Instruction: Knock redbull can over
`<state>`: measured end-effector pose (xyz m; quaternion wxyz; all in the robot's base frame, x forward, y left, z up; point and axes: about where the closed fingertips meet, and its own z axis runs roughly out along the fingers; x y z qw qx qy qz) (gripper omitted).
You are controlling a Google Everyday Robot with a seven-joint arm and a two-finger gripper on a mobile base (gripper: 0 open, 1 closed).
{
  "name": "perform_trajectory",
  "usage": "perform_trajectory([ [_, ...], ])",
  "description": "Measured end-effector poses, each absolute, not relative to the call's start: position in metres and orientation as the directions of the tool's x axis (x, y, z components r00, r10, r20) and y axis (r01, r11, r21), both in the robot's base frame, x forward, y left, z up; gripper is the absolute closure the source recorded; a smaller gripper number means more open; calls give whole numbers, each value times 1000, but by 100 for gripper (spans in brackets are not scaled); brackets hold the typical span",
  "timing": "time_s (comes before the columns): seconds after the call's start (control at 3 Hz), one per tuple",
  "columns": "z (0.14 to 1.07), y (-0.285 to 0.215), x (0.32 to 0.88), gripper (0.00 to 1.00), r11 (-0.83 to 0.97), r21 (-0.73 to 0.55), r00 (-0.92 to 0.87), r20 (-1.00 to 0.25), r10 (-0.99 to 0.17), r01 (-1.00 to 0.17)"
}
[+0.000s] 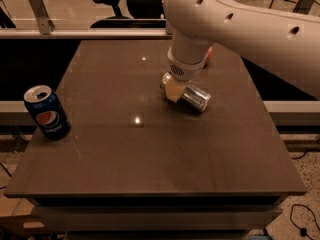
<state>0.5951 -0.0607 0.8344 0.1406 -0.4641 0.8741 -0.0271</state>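
Note:
The redbull can (196, 98), slim and silver, lies on its side on the dark table (150, 149), right of the middle, its top end pointing to the lower right. My gripper (173, 87) hangs from the white arm directly at the can's upper-left end, touching or nearly touching it; a tan fingertip (173, 90) shows beside the can.
A dark-blue Pepsi can (46, 112) stands upright near the table's left edge. Something orange (209, 54) peeks out behind the arm at the back right. Office chairs and a rail lie beyond the table's far edge.

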Motion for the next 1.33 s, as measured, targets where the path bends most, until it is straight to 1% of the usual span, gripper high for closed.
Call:
perform_trajectory([
  [1.0, 834, -60, 594, 13, 566, -178, -528, -219, -821, -805],
  [1.33, 834, -60, 593, 0, 565, -179, -527, -218, -821, -806],
])
